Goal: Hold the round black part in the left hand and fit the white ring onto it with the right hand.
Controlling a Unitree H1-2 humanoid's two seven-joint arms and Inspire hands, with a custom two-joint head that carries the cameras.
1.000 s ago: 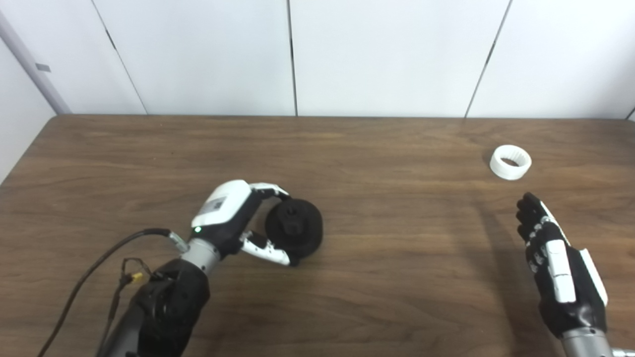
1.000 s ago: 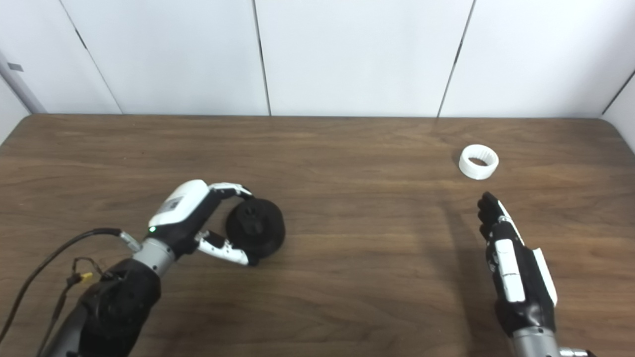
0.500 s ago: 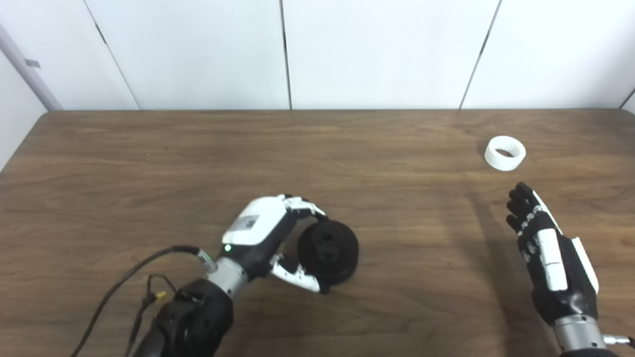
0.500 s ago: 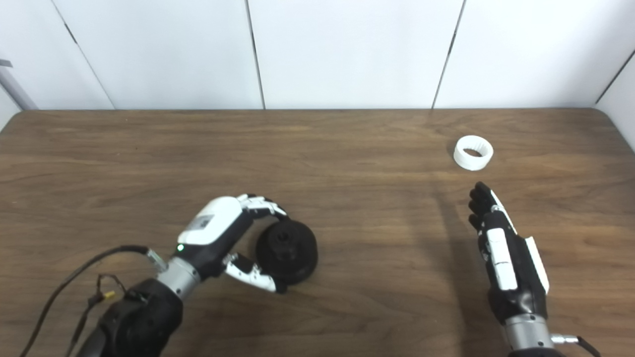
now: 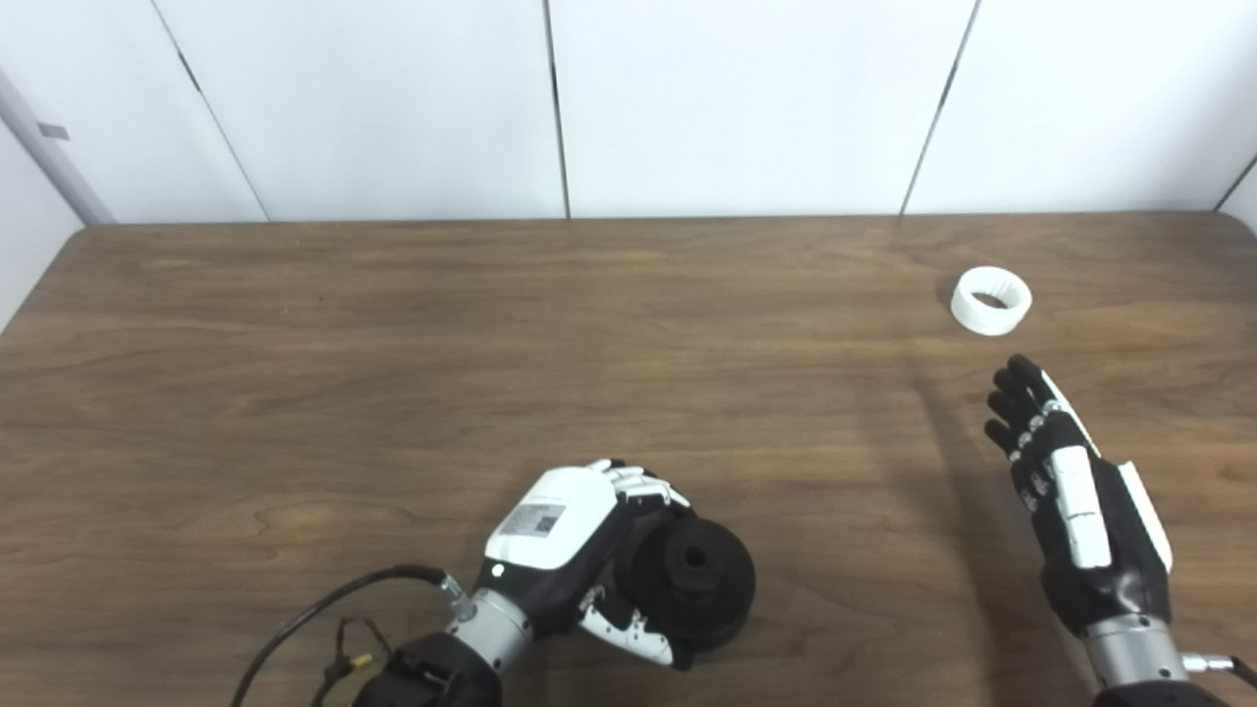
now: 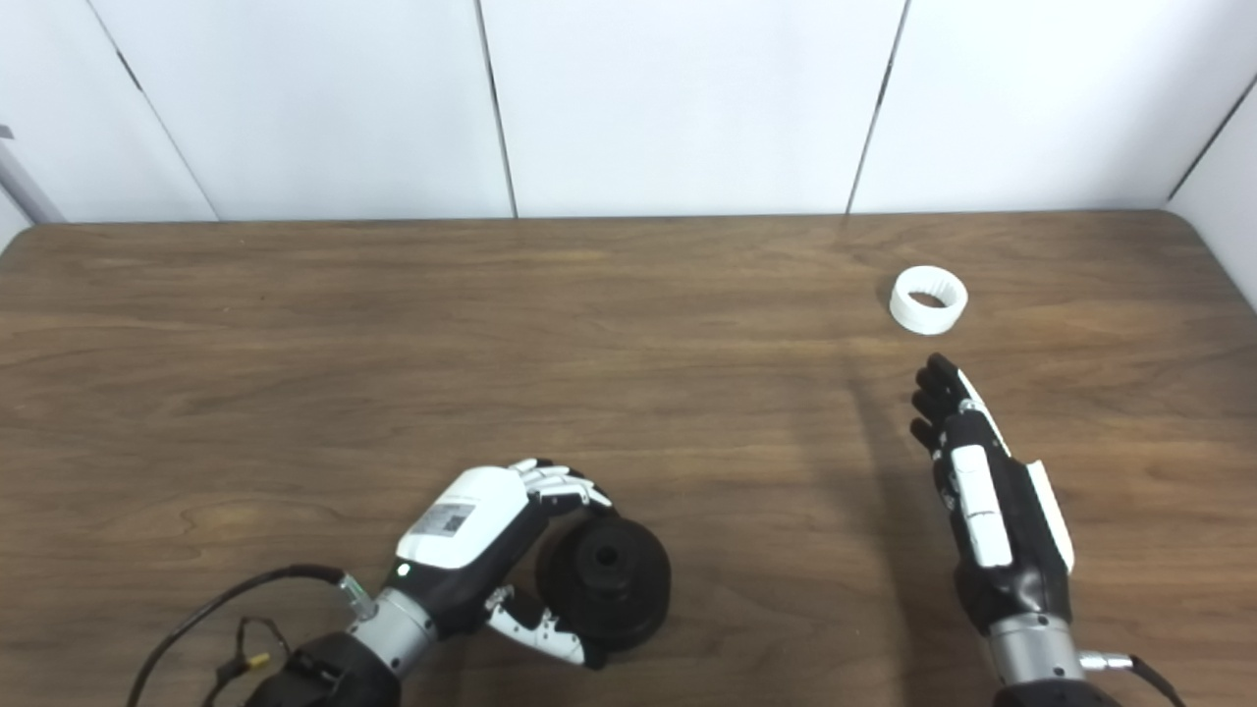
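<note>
We are gripping the round black part [image 5: 692, 581] near the front edge of the desk [image 5: 393, 373], the fingers [image 5: 643, 486] of our left hand [image 5: 565, 550] curling over its top rim and the thumb pressing its lower rim, so the hand is clamped on it. The part is looking like a thick, stiff, stepped disc with a raised hub and a centre hole, probably fairly solid; its matte rim should be giving decent friction, and the rim is the sensible place to be holding it, since that is leaving the hub face free. The white ring [image 5: 991, 300] is lying flat, far off at the desk's right rear. It is appearing light and rigid, with a ribbed inner wall, likely to skid if nudged; we judge that pinching it across the outer wall is the best hold. Our right hand [image 5: 1070, 501] is hovering near the ring but apart from it, fingers [image 5: 1016, 398] straight and spread, holding nothing.

We cannot tell whether the black part is resting on the desk or raised off it; its back is hidden, and the left forearm is being cut off by the bottom edge.
</note>
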